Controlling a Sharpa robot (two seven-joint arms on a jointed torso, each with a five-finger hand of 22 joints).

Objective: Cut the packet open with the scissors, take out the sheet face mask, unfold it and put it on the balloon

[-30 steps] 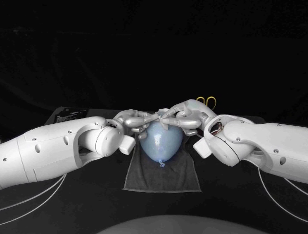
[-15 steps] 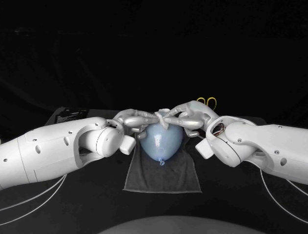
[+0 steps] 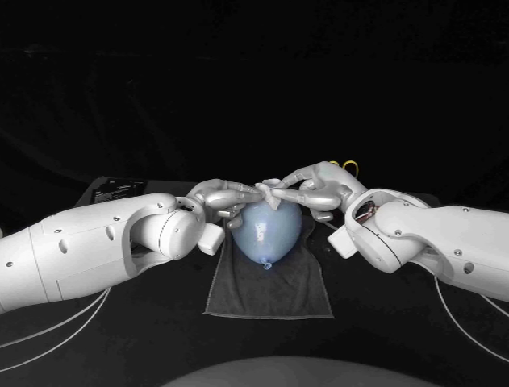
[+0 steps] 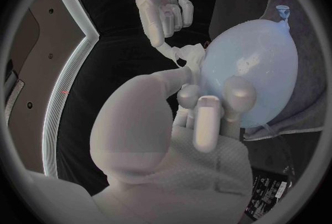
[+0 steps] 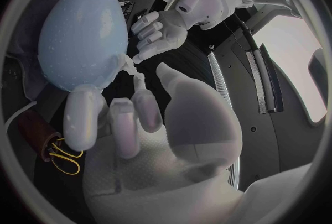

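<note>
On table (image 3: 149,326), cloth (image 3: 266,292) under balloon (image 3: 266,234); left robot hand (image 3: 222,198), right robot hand (image 3: 314,192) pinch mask (image 3: 270,190)

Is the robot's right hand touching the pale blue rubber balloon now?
Touching. The right wrist view shows it: the right hand's fingers lie against the pale blue balloon's rounded end, with no gap between them.
</note>
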